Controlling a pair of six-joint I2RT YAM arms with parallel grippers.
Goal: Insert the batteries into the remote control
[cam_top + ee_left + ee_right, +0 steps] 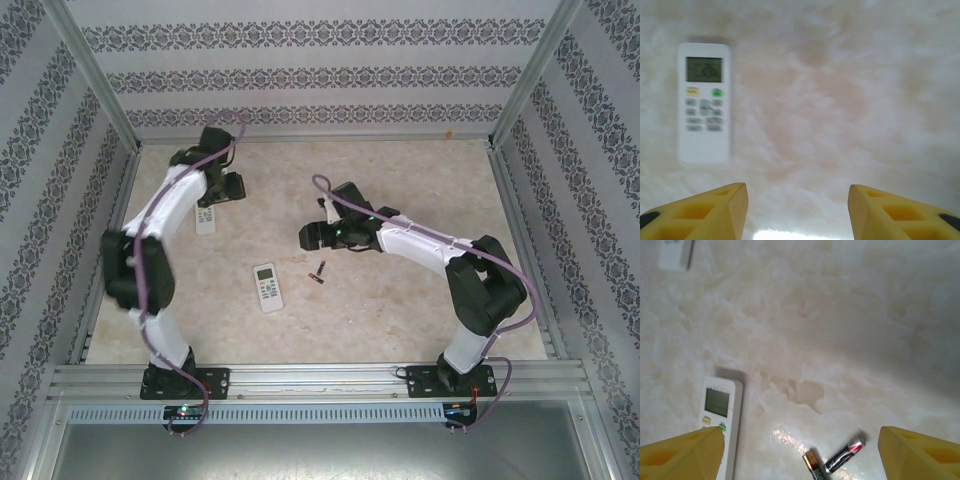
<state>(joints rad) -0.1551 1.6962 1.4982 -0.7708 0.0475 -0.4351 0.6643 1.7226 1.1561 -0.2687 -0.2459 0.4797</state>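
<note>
1. From above, the middle remote (pixel 267 287) lies face up on the table (pixel 400 190). The batteries (pixel 319 272) show as two small dark slivers just right of it.
2. The far remote (pixel 206 220) lies beyond and left of the middle remote, well apart. Its far end is hidden under the left gripper (pixel 226 186).
3. The right gripper (pixel 309 237) hangs beyond and right of the middle remote, near the batteries. Its jaws are hard to read from above.
4. The right wrist camera sharpens the batteries: one (pixel 812 466) has a copper end and is cut off by the bottom edge, and the other (pixel 845 455) carries a red band. They meet in a V, right of the middle remote (pixel 720 425), which the right gripper (pixel 801 442) partly covers.
5. That gripper's jaws stand wide apart, gripping nothing, with the batteries on the table under the gap.
6. The left wrist camera shows the left gripper (pixel 797 210) released, with bare table between its jaws. The far remote (pixel 704 102) lies face up and untouched, its screen and buttons blurred.
7. At the right wrist view's top left, the far remote (pixel 675 252) is cut off, and a dark strip along it is unreadable.
</note>
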